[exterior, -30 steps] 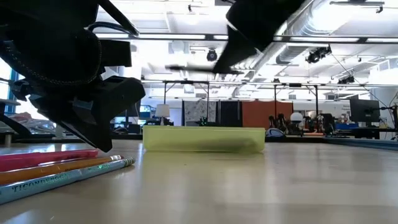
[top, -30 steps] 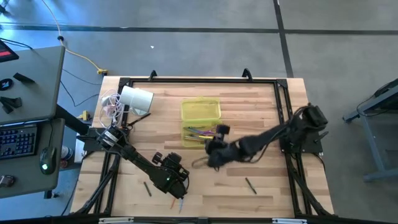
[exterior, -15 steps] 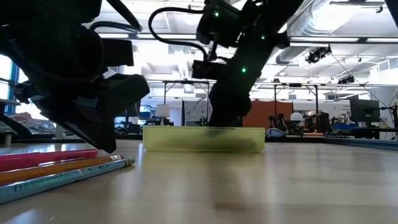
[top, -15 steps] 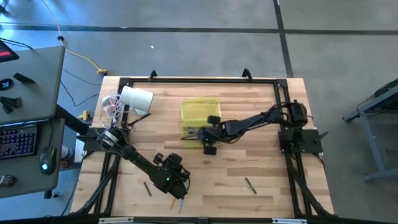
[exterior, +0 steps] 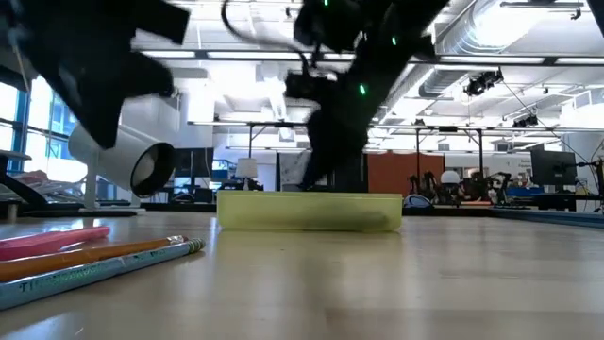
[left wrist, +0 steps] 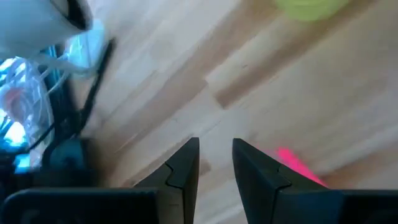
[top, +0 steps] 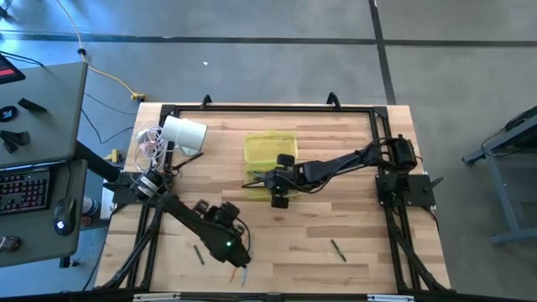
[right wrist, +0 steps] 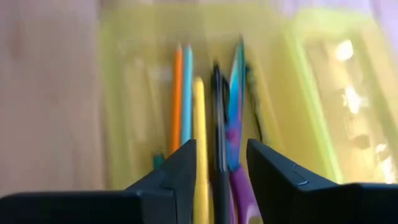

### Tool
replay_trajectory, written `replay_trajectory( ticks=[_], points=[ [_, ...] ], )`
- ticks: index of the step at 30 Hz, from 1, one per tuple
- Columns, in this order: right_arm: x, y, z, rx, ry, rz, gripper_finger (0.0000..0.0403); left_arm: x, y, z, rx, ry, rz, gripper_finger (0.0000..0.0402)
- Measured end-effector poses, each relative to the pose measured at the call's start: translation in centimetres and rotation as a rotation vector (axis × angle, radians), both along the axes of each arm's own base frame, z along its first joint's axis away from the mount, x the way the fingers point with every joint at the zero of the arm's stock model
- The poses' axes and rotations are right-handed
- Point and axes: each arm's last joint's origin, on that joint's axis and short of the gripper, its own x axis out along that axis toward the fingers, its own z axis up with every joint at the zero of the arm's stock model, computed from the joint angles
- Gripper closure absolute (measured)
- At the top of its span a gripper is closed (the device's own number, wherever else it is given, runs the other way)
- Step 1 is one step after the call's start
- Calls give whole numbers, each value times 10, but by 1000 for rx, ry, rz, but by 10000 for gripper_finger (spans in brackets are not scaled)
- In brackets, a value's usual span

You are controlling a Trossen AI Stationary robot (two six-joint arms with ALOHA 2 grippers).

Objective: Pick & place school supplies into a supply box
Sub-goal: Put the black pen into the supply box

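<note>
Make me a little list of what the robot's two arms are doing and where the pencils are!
right gripper: over the supply box, jaws a little apart around a dark pen
left gripper: above the table's near-left part, jaws slightly apart, holding nothing
in the box: orange pencil, light blue pencil, yellow pencil, purple scissors
on the table: pink pen, orange pencil, green pencil

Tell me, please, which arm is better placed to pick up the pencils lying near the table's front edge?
The left. Its gripper hangs open just beside the pink pencil and orange pencil at the front edge, while the right gripper is over the supply box.
</note>
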Motion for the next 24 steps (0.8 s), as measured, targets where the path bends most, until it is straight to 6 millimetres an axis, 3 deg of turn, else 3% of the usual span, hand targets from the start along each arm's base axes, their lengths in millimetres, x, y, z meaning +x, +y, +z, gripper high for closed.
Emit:
replay_trajectory(
  ticks=[2,4,10,14,18,24],
  points=[
    [1,7,16,0,-24,15,273,-3,3,15,-58,21,-135,270],
    [2,14,35,2,-60,34,273,-9,8,32,-55,18,-143,270],
    [-13,40,87,73,-122,21,274,-40,41,48,-33,-6,-143,270],
    [-31,58,107,134,-133,7,274,-72,71,41,-1,10,-71,270],
    [-48,78,113,163,-96,27,274,-105,105,23,19,23,70,279],
    [-60,107,114,178,-91,85,274,-132,141,-9,-7,14,349,357]
  ],
)
